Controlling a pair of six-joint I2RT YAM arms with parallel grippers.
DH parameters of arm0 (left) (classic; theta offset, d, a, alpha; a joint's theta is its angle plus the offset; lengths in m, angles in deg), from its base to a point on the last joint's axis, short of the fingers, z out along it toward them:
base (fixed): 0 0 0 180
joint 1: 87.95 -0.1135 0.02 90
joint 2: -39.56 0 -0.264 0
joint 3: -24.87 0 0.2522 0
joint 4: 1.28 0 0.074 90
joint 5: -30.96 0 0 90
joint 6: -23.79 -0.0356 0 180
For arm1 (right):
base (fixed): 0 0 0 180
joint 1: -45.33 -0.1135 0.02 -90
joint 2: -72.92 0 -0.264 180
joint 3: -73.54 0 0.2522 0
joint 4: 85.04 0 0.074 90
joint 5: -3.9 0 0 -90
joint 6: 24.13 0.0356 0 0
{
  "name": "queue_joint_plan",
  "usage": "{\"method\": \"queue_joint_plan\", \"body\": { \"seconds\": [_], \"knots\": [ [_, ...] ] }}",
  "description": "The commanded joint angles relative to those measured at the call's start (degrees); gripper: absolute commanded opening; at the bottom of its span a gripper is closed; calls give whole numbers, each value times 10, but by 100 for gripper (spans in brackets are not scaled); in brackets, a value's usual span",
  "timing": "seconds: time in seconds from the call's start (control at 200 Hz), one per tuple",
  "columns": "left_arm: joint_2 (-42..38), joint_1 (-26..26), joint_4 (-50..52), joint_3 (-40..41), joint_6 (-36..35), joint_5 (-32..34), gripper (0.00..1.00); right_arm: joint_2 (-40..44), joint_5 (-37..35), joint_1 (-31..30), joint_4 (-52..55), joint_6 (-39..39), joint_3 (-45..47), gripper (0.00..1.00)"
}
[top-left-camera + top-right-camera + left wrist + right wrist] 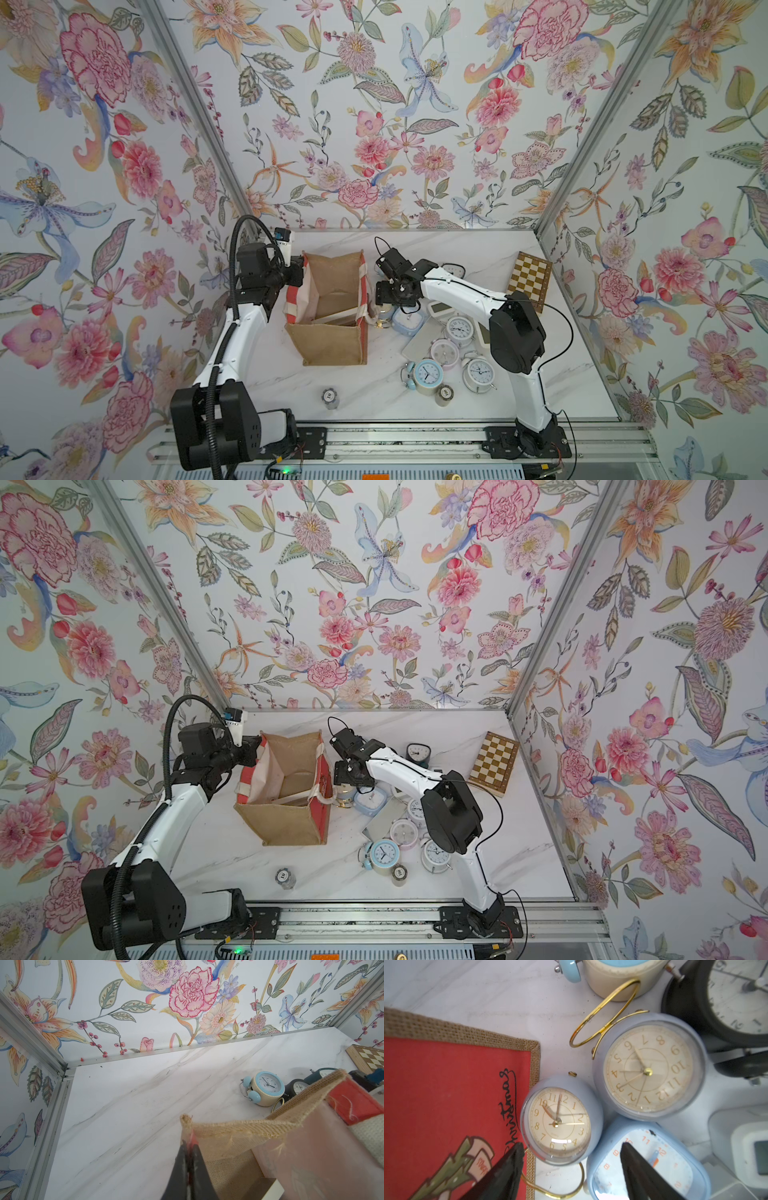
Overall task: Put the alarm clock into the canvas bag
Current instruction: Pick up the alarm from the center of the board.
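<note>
- Alarm clock (560, 1120) is sitting just beside the canvas bag (446, 1084).
- Left end effector (189, 1144) is pinching the canvas bag's rim.
- Right end effector (571, 1145) is hanging spread apart over the alarm clock.

— What's on the marble tabletop (291, 386) in the far corner?
— A brown-and-white chessboard (530, 280), close to the floral wallpaper (665, 249).
— And toward the front edge?
— Two small cylinders, well apart: a grey cylinder (330, 397) with a patterned top and a beige cylinder (444, 394).
</note>
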Motion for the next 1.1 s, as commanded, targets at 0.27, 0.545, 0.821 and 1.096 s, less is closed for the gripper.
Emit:
{"method": "queue_joint_plan", "body": {
  "seconds": [0.27, 0.545, 0.821, 1.096],
  "knots": [
    [-16, 4, -4, 16, 2, -13, 5, -70, -52, -26, 55, 3, -92, 86],
    [-16, 4, -5, 17, 4, -17, 5, -119, -88, -39, 107, 2, -147, 92],
    [-16, 4, -6, 18, 4, -19, 5, -151, -88, -42, 123, 3, -169, 97],
    [-17, 4, -6, 19, 4, -19, 5, -170, -78, -42, 123, 4, -175, 96]
  ]
}}
